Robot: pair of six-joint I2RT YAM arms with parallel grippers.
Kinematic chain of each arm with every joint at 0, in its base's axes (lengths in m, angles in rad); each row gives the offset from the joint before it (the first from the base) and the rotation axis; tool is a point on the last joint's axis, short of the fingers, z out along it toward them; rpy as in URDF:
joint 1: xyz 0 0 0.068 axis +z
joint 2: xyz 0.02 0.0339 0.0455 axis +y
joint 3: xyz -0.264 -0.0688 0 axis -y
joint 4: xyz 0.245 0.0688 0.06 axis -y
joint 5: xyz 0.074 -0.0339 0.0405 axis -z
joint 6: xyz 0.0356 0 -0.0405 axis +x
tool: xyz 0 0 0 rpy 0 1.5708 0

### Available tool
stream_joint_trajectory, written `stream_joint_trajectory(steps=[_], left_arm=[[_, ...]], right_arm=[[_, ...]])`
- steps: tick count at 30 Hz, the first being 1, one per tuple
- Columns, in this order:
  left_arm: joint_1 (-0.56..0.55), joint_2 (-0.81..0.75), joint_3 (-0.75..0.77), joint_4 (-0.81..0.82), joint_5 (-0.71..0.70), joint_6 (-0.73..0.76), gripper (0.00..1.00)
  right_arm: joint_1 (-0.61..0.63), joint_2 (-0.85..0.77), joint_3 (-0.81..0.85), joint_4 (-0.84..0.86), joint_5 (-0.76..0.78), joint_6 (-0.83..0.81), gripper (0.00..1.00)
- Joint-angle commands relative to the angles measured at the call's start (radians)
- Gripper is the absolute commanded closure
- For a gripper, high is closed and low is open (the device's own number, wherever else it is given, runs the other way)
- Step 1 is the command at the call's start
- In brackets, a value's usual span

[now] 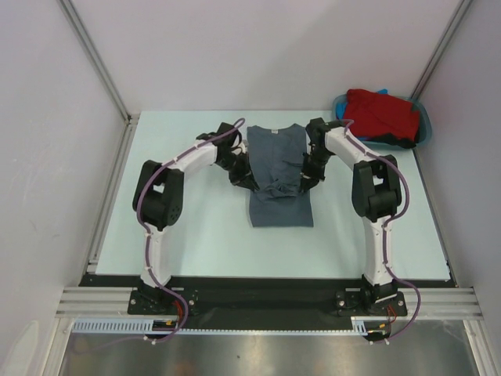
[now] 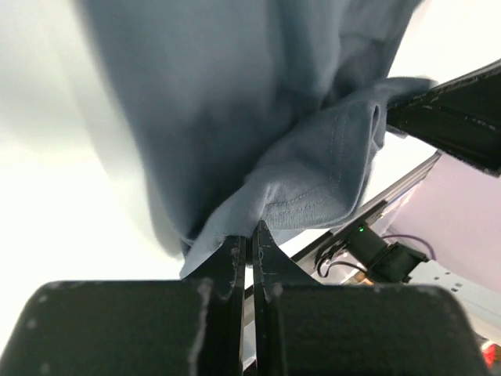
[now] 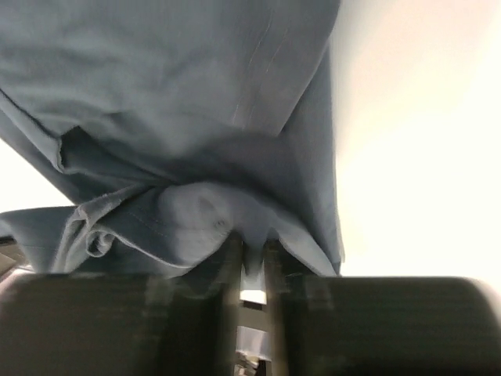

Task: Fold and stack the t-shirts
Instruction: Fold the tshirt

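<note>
One plain slate-grey cloth t-shirt (image 1: 279,168) lies in the middle of the pale flat table (image 1: 196,235), collar toward the table's far edge, its middle bunched and lifted. Two grippers meet it there. The left gripper (image 2: 250,233) is pinched tight on a stitched edge at the shirt's left side. The right gripper (image 3: 250,249) is at the right side, jaws narrowly apart with a fold of cloth between them; whether they grip it I cannot tell. One crumpled bright red t-shirt (image 1: 381,113), with bits of blue and black cloth, sits in one teal plastic tub (image 1: 427,125) at the table's far right corner.
</note>
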Motion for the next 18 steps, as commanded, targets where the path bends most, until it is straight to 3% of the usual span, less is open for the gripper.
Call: stream_joint_trajectory(steps=[1,3,4,7,9,10,11,15,18], left_arm=[[0.044,0.019,0.064,0.022,0.039,0.024,0.98],[0.06,0.035,0.086,0.016,0.04,0.033,0.74],[0.064,0.041,0.095,0.016,0.039,0.038,0.73],[0.08,0.059,0.139,0.022,0.039,0.05,0.73],[0.092,0.065,0.149,0.048,0.054,0.042,0.62],[0.097,0.071,0.159,0.059,0.066,0.038,0.46],[0.101,0.075,0.167,0.068,0.068,0.033,0.01],[0.104,0.065,0.212,0.048,0.043,0.056,0.0],[0.104,0.016,0.203,0.043,0.025,0.067,0.0]], right_arm=[[-0.022,0.009,0.07,-0.005,0.009,-0.001,0.76],[-0.036,0.012,0.096,0.001,0.009,0.001,0.63],[-0.04,0.013,0.107,0.004,0.019,0.001,0.53],[-0.07,0.016,0.157,0.007,0.048,0.004,0.48],[-0.089,0.024,0.191,0.004,0.069,0.005,0.48],[-0.094,0.027,0.225,-0.007,0.078,0.002,0.47],[-0.097,0.032,0.249,-0.019,0.11,0.001,0.47],[-0.1,0.01,0.297,-0.03,0.161,-0.01,0.45],[-0.1,-0.011,0.291,-0.035,0.058,-0.015,0.46]])
